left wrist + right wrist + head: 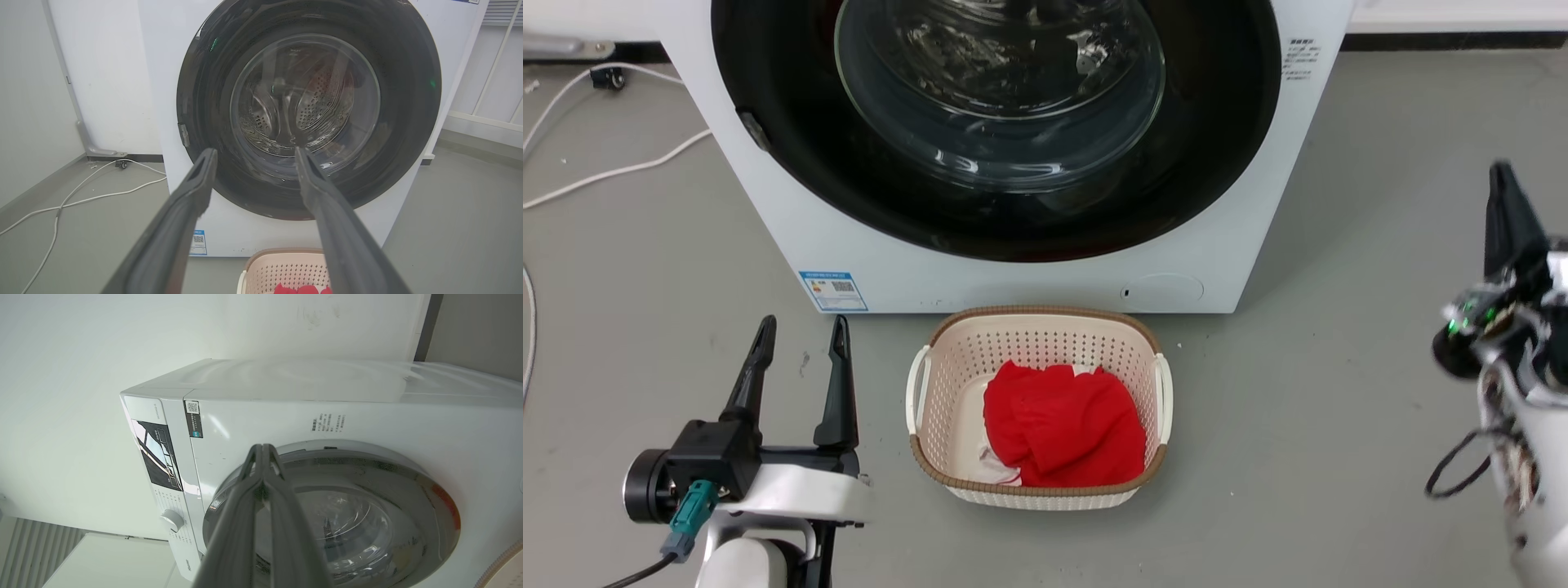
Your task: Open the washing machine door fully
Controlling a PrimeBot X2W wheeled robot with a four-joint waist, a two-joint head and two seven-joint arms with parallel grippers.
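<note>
One washing machine (800, 237), its one door (1217, 163) seemingly ajar (glass glares); one basket (947, 482) with one red cloth (1062, 433) on the floor. Left pincer (802, 327) spread, right pincer (263, 451) pressed together.

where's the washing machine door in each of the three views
head view: the washing machine door fills the top centre, cut off by the top edge.
left wrist view: the washing machine door spans the centre to upper right.
right wrist view: the washing machine door lies at the lower centre to right, cut off by the bottom edge; this view is rolled sideways.
shared landmark: the clear glass bowl at its centre.
</note>
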